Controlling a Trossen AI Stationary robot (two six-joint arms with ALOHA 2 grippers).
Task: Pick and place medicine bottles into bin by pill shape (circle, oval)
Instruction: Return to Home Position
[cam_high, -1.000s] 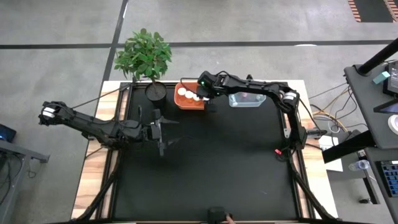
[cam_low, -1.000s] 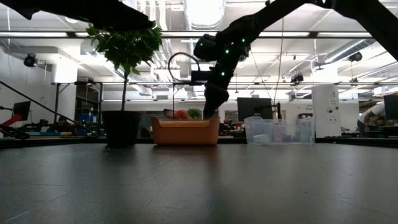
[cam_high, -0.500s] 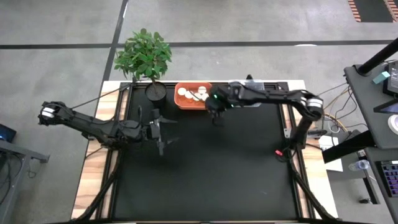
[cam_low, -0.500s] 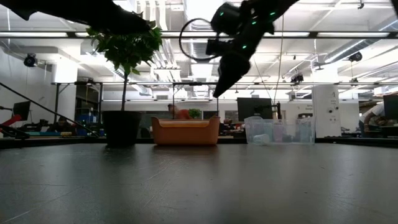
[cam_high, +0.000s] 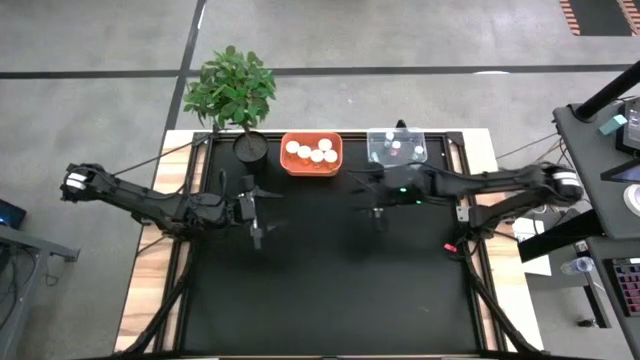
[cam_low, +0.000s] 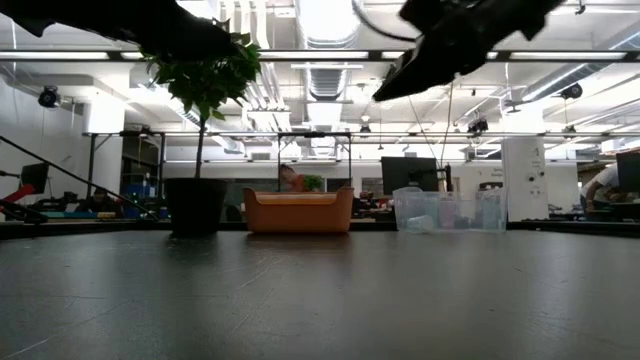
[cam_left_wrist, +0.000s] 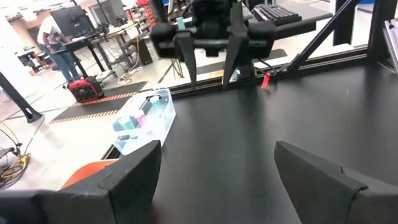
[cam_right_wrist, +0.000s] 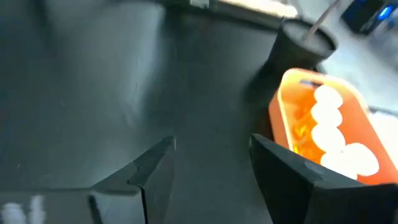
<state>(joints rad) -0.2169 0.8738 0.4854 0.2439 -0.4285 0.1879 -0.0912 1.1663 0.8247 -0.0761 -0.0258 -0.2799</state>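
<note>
left arm (cam_high: 150, 203): dark, white band | right arm (cam_high: 480, 185): dark, green light (small) | fingers (cam_left_wrist: 323, 180): dark wedges

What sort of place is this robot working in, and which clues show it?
Probably a robotics lab or workshop hall: bare concrete floor surrounds the black table, long ceiling lights run overhead, and workstations with monitors stand beyond the orange bin.

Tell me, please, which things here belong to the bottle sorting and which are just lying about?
Job: white-capped bottles in the orange bin; small bottles in the transparent bin; left gripper and right gripper, both open over the table.
Lying about: potted plant beside the orange bin.
</note>
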